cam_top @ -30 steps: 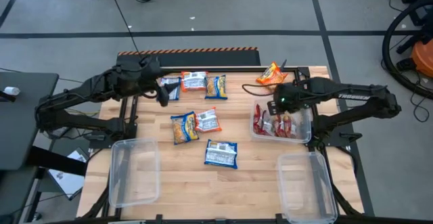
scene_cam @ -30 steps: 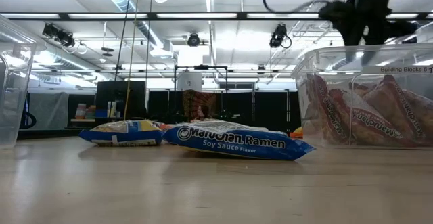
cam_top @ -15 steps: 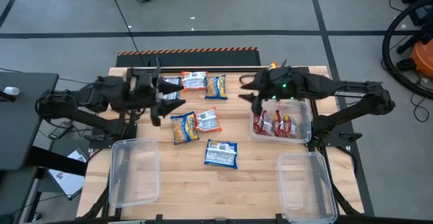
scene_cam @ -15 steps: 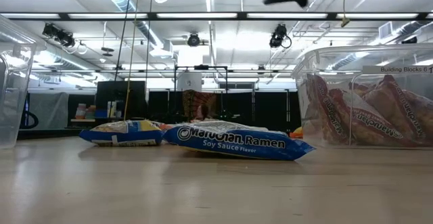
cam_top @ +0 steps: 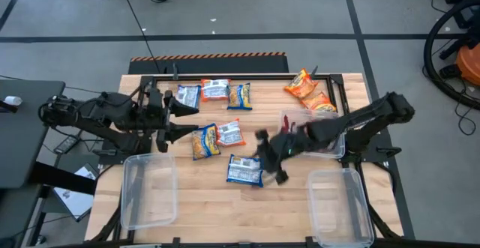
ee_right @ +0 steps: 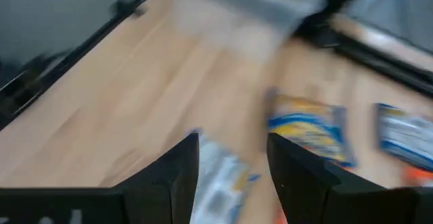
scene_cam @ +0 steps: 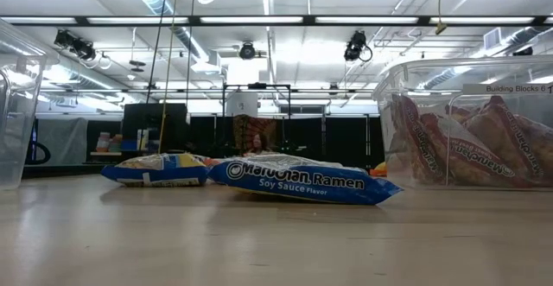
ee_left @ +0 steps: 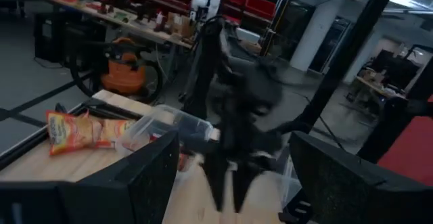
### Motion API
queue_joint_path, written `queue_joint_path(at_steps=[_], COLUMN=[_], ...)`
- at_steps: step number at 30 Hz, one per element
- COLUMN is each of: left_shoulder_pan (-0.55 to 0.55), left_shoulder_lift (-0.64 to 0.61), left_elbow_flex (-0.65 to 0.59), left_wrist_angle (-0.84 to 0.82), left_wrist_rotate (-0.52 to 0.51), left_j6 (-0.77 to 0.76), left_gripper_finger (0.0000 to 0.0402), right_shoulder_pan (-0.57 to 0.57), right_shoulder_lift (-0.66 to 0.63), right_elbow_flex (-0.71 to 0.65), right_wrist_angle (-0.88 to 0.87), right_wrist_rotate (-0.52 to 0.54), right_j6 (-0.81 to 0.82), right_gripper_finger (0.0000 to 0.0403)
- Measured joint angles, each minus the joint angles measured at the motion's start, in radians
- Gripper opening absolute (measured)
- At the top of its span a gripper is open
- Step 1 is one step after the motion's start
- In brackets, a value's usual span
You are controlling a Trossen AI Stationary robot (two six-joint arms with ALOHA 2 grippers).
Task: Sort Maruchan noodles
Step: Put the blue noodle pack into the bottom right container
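High view: straight down over the whole desk [cam_top: 225, 203]. Low view: level with the desk top, close behind a blue packet [scene_cam: 298, 181], facing the room. Wrist views: forward past each arm's own fingers. Shared by high and low: that packet, the red-filled bin [cam_top: 330, 149].

The blue packet [scene_cam: 304, 181] reads "Maruchan Ramen Soy Sauce Flavor"; bin label [scene_cam: 516, 88] "Building Blocks".

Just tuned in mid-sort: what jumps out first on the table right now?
The right gripper, jaws open and empty, reaches high over mid-table beside a blue Maruchan soy sauce packet. Behind it, a clear bin at the right holds the red packets, with two orange packets at the far right corner. The left gripper, open too, hovers near the yellow-and-blue packets.
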Motion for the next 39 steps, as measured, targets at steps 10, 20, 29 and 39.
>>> queue_joint_path(at_steps=[10,20,29,39], left_shoulder_pan=[-0.096,-0.234,-0.292,-0.251], left_shoulder_lift=[0.014,0.155,0.306,0.415], left_elbow_flex=[0.001,0.0,0.0,0.0], left_wrist_angle=[-0.27,-0.623,-0.627,-0.611], left_wrist_rotate=[0.023,-0.157,-0.201,-0.203], left_j6=[-0.065,-0.269,-0.316,-0.241], left_gripper_finger=[0.0286,0.0286,0.0286,0.0286], right_shoulder_pan=[0.116,0.119,0.056,0.026], right_shoulder_lift=[0.2,0.358,0.45,0.465], right_elbow_flex=[0.0,0.0,0.001,0.001], right_wrist_angle=[-0.006,-0.253,-0.233,-0.078], right_wrist_rotate=[0.138,0.241,0.223,0.14], right_j6=[0.051,0.251,0.353,0.313], right_gripper_finger=[0.0179,0.0178,0.0177,0.0077])
